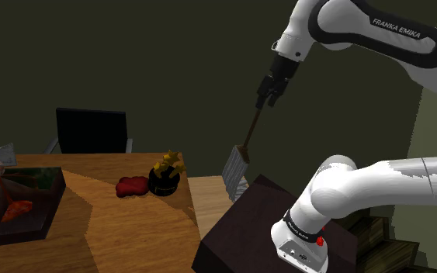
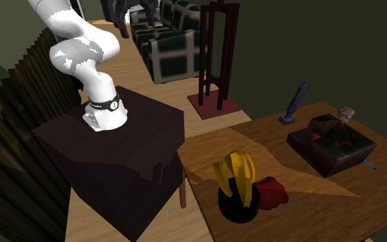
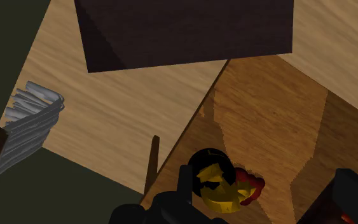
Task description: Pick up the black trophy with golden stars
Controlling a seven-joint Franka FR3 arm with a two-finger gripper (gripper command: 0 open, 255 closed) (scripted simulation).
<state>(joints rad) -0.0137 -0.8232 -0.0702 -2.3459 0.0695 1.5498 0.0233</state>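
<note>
The trophy [image 1: 164, 177] has a round black base with golden blade shapes rising from it. It stands upright on the wooden table [image 1: 131, 229], near the edge that faces the stand. The second exterior view shows the trophy [image 2: 238, 185] close up, gold blades above the black base. My black gripper [image 1: 268, 98] hangs high in the air, well above the trophy and toward the shoulder view's right, holding nothing. In the wrist view the trophy [image 3: 217, 181] lies far below, just past the hand's black body.
A red lump [image 1: 132, 186] lies against the trophy. A dark box with orange inside [image 1: 19, 205] sits farther along the table. A grey-bristled broom [image 1: 237, 164] stands between table and stand [image 1: 247, 225]. A black chair [image 1: 91, 132] is behind the table.
</note>
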